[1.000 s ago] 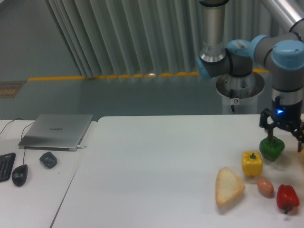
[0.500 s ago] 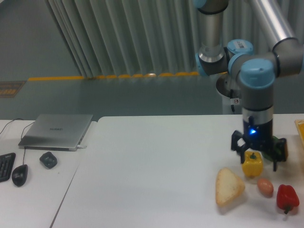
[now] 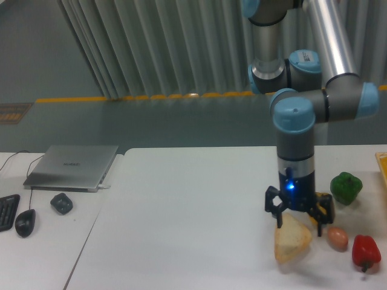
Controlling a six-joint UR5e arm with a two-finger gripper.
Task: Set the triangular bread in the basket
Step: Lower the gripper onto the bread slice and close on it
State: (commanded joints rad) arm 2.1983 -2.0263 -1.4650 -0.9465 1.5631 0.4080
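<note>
The triangular bread (image 3: pixel 291 242) lies flat near the table's front right, pale tan with a browner edge. My gripper (image 3: pixel 297 219) hangs directly over its upper part, fingers spread open and pointing down, one on each side of the bread's top corner. Nothing is held. The basket (image 3: pixel 383 164) shows only as a thin yellow-orange sliver at the right edge of the frame.
A small brown egg (image 3: pixel 338 237) and a red pepper (image 3: pixel 365 252) lie right of the bread. A yellow pepper (image 3: pixel 324 207) is mostly hidden behind my gripper. A green pepper (image 3: pixel 346 187) sits further back. Laptop (image 3: pixel 72 167), mouse (image 3: pixel 25 222) and keyboard (image 3: pixel 6 211) occupy the left table.
My arm has swept left from above the green pepper, past the yellow pepper, and now stands lower over the bread. The objects on the table have not moved.
</note>
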